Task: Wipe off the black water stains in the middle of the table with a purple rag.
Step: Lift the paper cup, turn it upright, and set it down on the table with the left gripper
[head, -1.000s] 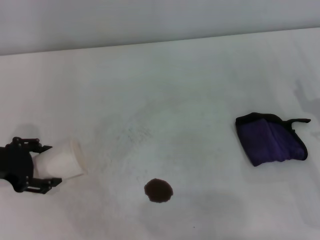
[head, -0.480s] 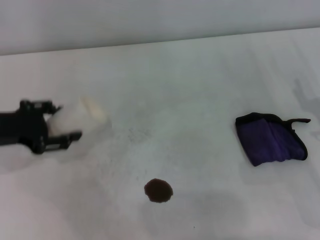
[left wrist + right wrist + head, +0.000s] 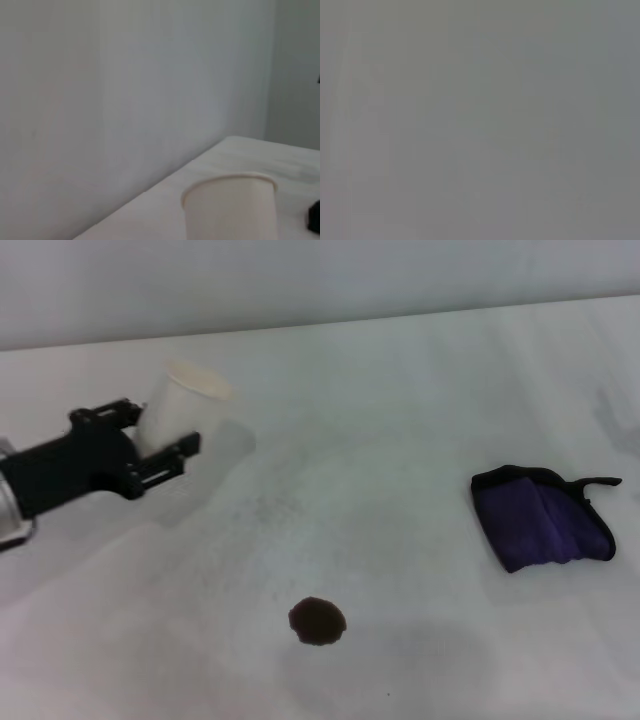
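Nearest, low centre of the head view, the stain [image 3: 317, 621] sits untouched. Rag [image 3: 545, 519] lies mid-right, well apart. Upper left, my left claw [image 3: 165, 440] pinches the cup [image 3: 179, 408] at a tilt; I should set it down level, clear of the stain. Right claw not seen.

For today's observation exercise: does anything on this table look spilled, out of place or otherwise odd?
Yes. A dark blot, the black water stains, sits on the white table near its front edge. The purple rag lies crumpled and untouched off to the right. The left gripper holds a white paper cup at a tilt.
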You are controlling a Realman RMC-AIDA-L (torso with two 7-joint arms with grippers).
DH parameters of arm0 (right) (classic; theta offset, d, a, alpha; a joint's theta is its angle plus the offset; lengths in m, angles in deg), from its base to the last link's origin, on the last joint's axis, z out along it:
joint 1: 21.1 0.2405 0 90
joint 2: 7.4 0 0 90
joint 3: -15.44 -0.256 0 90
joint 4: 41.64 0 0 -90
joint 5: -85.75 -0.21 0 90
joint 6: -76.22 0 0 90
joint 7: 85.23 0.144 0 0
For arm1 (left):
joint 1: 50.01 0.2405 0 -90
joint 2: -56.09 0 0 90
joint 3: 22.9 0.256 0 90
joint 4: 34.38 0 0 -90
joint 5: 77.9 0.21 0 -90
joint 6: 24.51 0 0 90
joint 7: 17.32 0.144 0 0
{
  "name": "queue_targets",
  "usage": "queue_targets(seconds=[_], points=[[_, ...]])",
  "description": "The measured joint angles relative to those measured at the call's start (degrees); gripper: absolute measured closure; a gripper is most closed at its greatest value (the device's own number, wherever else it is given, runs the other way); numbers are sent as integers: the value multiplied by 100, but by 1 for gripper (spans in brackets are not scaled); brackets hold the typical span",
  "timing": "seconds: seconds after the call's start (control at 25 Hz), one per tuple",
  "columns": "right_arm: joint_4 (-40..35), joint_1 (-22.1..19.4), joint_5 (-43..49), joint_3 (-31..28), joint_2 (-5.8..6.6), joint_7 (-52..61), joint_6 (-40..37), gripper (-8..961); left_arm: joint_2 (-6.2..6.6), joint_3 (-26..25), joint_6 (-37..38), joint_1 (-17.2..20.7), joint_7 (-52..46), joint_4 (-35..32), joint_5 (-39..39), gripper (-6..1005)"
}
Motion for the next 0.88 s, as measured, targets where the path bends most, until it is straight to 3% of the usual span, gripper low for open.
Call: queue_targets(seconds=[0.36, 0.88], points=[[-263, -131, 9, 228, 18, -72, -181, 113, -47, 0, 465, -265, 2039, 2014, -1344, 381], [-484, -404, 9, 330, 24, -78, -59, 112, -77, -53, 628, -6, 2853, 2785, -1711, 356]])
